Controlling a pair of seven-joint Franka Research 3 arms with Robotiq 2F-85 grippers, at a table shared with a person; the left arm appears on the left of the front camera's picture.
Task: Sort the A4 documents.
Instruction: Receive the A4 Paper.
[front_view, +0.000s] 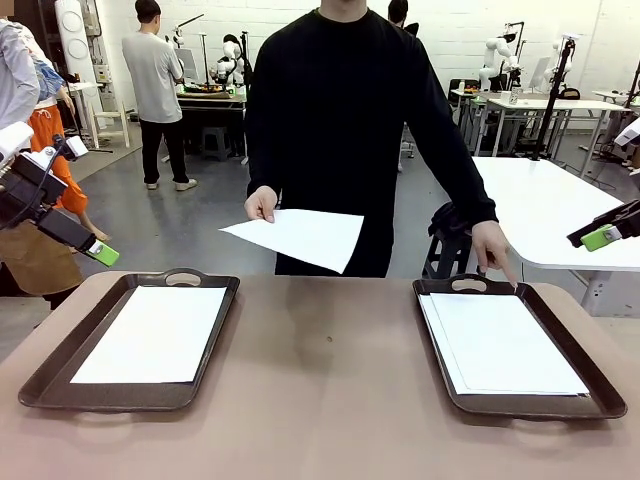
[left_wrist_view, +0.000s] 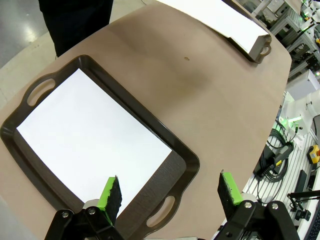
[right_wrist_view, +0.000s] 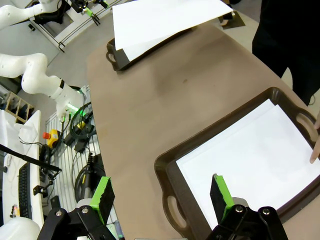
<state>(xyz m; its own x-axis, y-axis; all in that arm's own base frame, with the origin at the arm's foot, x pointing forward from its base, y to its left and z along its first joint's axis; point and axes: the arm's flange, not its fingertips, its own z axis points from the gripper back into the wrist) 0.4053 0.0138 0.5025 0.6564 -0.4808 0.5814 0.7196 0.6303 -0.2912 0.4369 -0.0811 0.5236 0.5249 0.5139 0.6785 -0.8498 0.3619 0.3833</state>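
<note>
A person in black stands across the table and holds one A4 document (front_view: 300, 238) in the air above the far edge. Their other hand (front_view: 495, 255) points a finger down at the far right corner of the right tray (front_view: 530, 405), which holds white sheets (front_view: 505, 343). The left tray (front_view: 110, 396) holds a single sheet (front_view: 155, 333). My left gripper (front_view: 100, 252) hovers open above the left tray (left_wrist_view: 182, 165) and its sheet (left_wrist_view: 90, 145), as the left wrist view shows. My right gripper (front_view: 600, 238) hangs open above the right tray (right_wrist_view: 167, 170) and its paper (right_wrist_view: 250, 155).
The brown table (front_view: 325, 390) is bare between the two trays. In each wrist view the other tray lies far off: the right tray (left_wrist_view: 262, 50) and the left tray (right_wrist_view: 114, 54). White tables and other people stand behind the person.
</note>
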